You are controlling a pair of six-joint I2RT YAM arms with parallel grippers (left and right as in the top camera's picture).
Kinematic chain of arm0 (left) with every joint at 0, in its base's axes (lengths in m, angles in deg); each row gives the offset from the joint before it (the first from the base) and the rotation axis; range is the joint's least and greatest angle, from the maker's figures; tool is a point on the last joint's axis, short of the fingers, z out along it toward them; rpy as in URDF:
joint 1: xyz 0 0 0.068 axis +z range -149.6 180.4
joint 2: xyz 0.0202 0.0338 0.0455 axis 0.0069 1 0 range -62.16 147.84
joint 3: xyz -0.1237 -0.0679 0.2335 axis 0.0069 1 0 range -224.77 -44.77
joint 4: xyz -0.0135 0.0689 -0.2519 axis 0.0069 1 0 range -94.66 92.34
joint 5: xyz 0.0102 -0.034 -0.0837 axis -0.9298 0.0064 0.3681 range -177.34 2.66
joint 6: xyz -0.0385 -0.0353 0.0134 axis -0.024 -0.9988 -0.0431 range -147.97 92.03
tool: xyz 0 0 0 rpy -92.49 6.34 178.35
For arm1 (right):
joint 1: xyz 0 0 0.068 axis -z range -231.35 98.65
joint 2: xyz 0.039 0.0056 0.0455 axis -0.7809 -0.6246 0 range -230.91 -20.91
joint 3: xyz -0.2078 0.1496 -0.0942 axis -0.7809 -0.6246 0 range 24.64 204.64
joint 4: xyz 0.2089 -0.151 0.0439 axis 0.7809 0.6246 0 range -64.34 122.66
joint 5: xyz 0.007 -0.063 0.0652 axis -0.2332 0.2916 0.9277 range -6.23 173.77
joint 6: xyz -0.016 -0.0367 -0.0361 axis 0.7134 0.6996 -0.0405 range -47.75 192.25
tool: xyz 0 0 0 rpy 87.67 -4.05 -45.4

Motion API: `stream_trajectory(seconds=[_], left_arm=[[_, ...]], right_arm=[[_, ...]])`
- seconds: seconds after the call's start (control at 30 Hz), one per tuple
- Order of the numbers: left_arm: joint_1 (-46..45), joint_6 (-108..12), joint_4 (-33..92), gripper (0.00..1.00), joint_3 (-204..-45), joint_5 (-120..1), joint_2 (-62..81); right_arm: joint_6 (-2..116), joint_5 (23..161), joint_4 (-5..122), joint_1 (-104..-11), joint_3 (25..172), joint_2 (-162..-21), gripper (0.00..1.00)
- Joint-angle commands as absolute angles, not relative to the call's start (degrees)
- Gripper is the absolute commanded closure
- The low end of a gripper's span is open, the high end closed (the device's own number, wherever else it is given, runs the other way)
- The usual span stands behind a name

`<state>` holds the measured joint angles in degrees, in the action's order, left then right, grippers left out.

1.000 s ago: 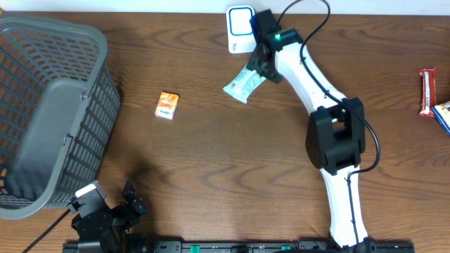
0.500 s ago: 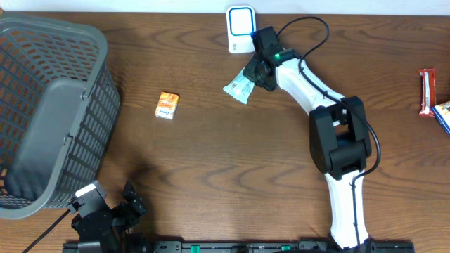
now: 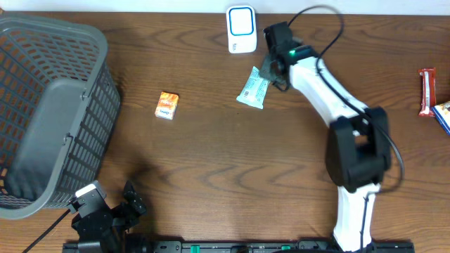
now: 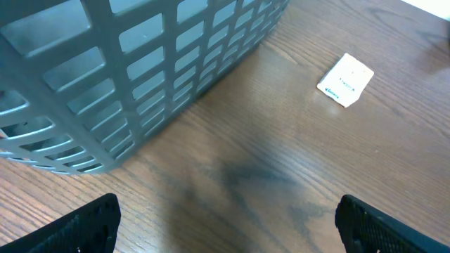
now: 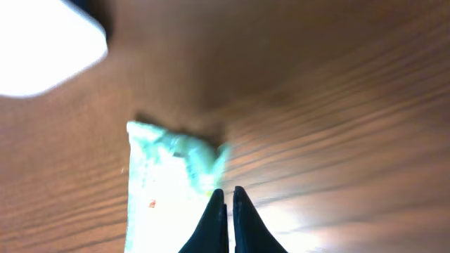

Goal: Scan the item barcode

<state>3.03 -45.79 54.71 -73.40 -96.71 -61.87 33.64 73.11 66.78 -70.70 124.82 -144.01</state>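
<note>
The item, a pale green-and-white packet [image 3: 253, 90], lies tilted just below and right of the white scanner [image 3: 241, 29] at the table's far edge. My right gripper [image 3: 272, 70] is shut, its tips pinching the packet's crumpled upper right corner. In the right wrist view the closed fingertips [image 5: 226, 191] meet at the edge of the packet [image 5: 165, 190], with the scanner [image 5: 42, 42] a blurred white shape at top left. My left gripper [image 4: 232, 228] stands wide open and empty over bare wood near the front left [image 3: 105, 214].
A grey mesh basket [image 3: 49, 105] fills the left side and looms in the left wrist view [image 4: 126, 77]. A small orange box [image 3: 166, 105] lies between basket and packet, also in the left wrist view [image 4: 345, 79]. Snack bars [image 3: 427, 91] sit at the right edge.
The right gripper shut on the packet, then swung right, away from the scanner, and the packet came with it and turned more upright. The left arm has not moved.
</note>
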Motion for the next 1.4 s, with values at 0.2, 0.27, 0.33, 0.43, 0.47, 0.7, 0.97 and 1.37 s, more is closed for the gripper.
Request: stream_trajectory(seconds=[0.2,0.27,0.33,0.43,0.47,0.7,0.97,1.37], left_arm=[[3.2,-45.9,54.7,0.02,-73.5,-97.0,-61.9],[3.2,-45.9,54.7,0.02,-73.5,-97.0,-61.9],[3.2,-45.9,54.7,0.02,-73.5,-97.0,-61.9],[3.2,-45.9,54.7,0.02,-73.5,-97.0,-61.9],[3.2,-45.9,54.7,0.02,-73.5,-97.0,-61.9],[3.2,-45.9,54.7,0.02,-73.5,-97.0,-61.9],[3.2,-45.9,54.7,0.02,-73.5,-97.0,-61.9],[3.2,-45.9,54.7,0.02,-73.5,-97.0,-61.9]], right_arm=[[46.9,56.3,72.9,-73.6,125.1,-133.3,0.99],[44.7,68.7,75.7,-73.6,124.8,-134.4,0.68],[44.0,78.4,74.9,-73.7,123.8,-135.6,0.51],[44.0,80.3,70.0,-74.4,121.7,-137.7,0.64],[44.0,78.8,68.6,-74.7,121.2,-138.5,0.64],[48.6,75.3,55.3,-75.6,121.0,-144.8,0.99],[50.0,75.1,52.6,-75.6,121.0,-151.2,0.99],[45.9,75.3,76.2,-76.9,121.0,-144.6,0.99]])
